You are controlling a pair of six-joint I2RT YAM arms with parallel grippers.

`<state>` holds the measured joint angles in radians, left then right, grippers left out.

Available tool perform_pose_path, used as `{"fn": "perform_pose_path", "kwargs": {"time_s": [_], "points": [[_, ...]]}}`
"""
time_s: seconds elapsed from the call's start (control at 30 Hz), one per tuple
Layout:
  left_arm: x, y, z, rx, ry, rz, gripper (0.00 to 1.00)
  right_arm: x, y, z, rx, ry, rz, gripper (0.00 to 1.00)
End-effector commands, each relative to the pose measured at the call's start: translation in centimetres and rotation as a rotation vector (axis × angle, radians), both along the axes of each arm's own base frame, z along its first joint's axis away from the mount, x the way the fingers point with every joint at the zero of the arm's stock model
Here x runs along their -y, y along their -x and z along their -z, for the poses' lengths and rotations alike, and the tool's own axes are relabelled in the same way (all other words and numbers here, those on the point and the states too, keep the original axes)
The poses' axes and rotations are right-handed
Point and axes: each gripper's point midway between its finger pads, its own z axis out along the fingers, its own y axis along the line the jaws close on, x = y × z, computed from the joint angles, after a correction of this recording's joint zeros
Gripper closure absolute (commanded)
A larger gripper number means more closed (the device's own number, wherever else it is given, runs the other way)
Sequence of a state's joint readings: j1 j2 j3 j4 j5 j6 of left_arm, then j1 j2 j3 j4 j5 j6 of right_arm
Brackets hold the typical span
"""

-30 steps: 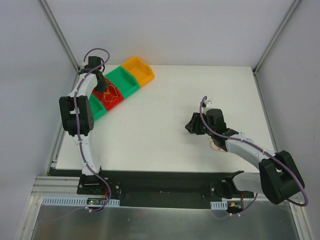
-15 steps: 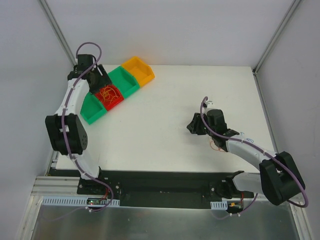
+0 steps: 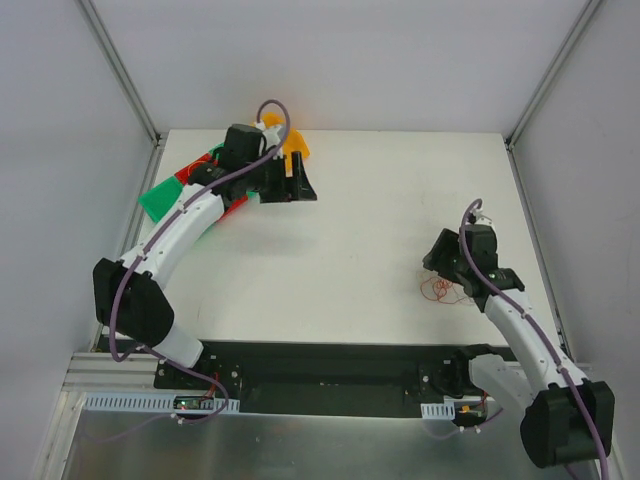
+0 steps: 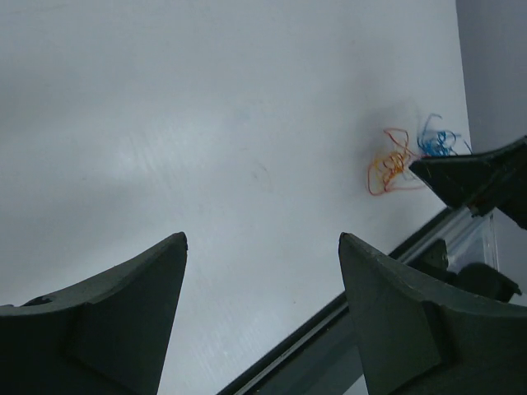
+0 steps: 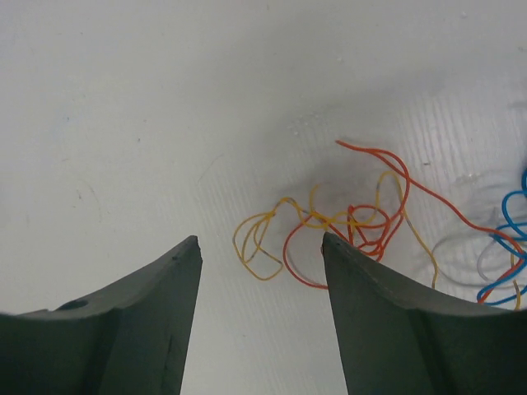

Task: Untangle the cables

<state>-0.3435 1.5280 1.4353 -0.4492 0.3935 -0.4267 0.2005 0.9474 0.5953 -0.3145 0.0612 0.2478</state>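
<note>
Your left gripper [image 4: 263, 243] and right gripper [image 5: 262, 243] both gape empty; the cables [image 5: 366, 224] lie on the surface [image 5: 123, 99], seemingly just beyond the right gripper.

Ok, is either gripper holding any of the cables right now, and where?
No. Both the left gripper and right gripper are open and empty; the cables lie loose on the table by the right gripper's tips.
</note>
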Motion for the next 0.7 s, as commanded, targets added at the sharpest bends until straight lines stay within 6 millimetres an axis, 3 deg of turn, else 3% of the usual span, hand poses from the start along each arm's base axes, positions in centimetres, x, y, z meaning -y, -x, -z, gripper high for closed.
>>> {"fn": "perform_pose_path", "kwargs": {"time_s": [0.0, 0.3, 0.5, 0.57, 0.67], "points": [[4.0, 3.0, -1.3, 0.035, 0.044, 0.180, 0.27, 0.7, 2.8, 1.7, -0.089, -0.039, 0.080, 0.38], [7.0, 5.3, -0.5, -0.003, 0.055, 0.282, 0.27, -2.3, 0.3, 3.0, -0.121, -0.246, 0.141, 0.44], [7.5, 5.7, -0.4, 0.012, 0.040, 0.301, 0.27, -1.1, -1.5, 3.9, -0.106, -0.170, 0.175, 0.46], [7.5, 5.6, 0.0, 0.003, 0.036, 0.303, 0.27, -1.0, -1.7, 4.0, -0.108, -0.150, 0.162, 0.53], [7.7, 5.7, 0.3, -0.013, 0.044, 0.312, 0.27, -1.1, -1.7, 3.2, -0.089, -0.136, 0.125, 0.82]]}}
